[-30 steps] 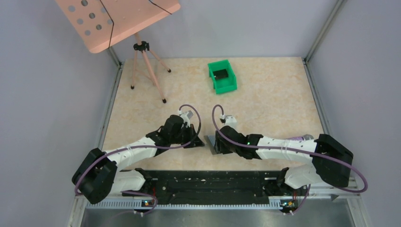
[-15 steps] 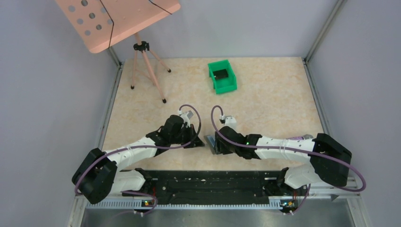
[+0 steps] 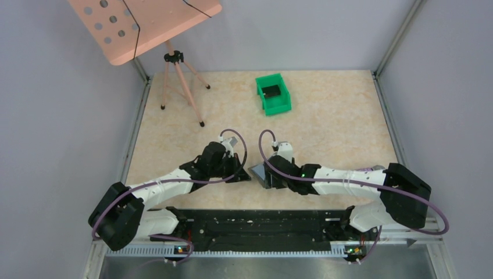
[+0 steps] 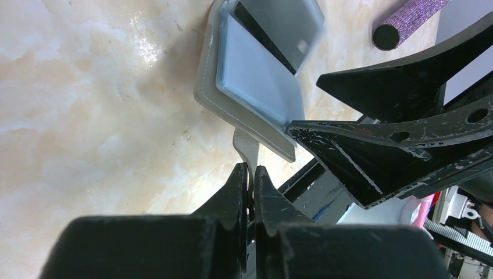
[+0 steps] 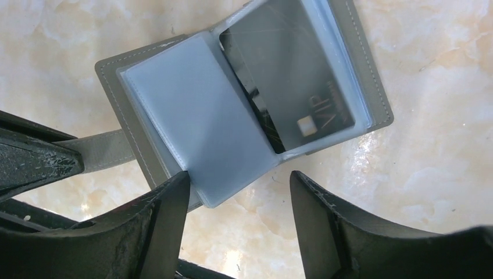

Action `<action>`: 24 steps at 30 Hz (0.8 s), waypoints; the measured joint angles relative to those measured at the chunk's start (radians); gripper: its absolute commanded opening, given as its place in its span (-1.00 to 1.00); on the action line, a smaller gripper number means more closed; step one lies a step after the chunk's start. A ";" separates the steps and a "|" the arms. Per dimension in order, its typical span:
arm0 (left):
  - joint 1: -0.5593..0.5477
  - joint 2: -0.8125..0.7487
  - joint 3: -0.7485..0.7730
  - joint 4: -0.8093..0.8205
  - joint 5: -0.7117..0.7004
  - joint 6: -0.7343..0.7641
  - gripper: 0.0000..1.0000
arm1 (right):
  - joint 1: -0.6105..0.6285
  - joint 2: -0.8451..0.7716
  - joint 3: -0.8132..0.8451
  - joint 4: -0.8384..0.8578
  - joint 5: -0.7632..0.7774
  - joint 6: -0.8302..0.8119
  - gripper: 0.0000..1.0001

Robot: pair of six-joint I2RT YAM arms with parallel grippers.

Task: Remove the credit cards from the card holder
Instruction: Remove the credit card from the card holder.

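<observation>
Card holder [image 5: 192,116] open, 1 dark card [image 5: 290,93] inside; left gripper [image 4: 250,174] clamped on its strap [image 4: 249,148]; right gripper [image 5: 238,177], jaws apart, beside it.

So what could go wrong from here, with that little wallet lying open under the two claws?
1. The left gripper holds the card holder only by its thin strap. A pull might slip it free and let the holder slide.
2. The dark card lies under a clear sleeve, so the open right gripper may pinch the sleeve instead of the card.
</observation>
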 measured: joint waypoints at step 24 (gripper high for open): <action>0.000 -0.063 0.014 -0.202 -0.175 0.011 -0.13 | -0.203 -0.205 0.023 -0.032 -0.172 -0.168 -0.17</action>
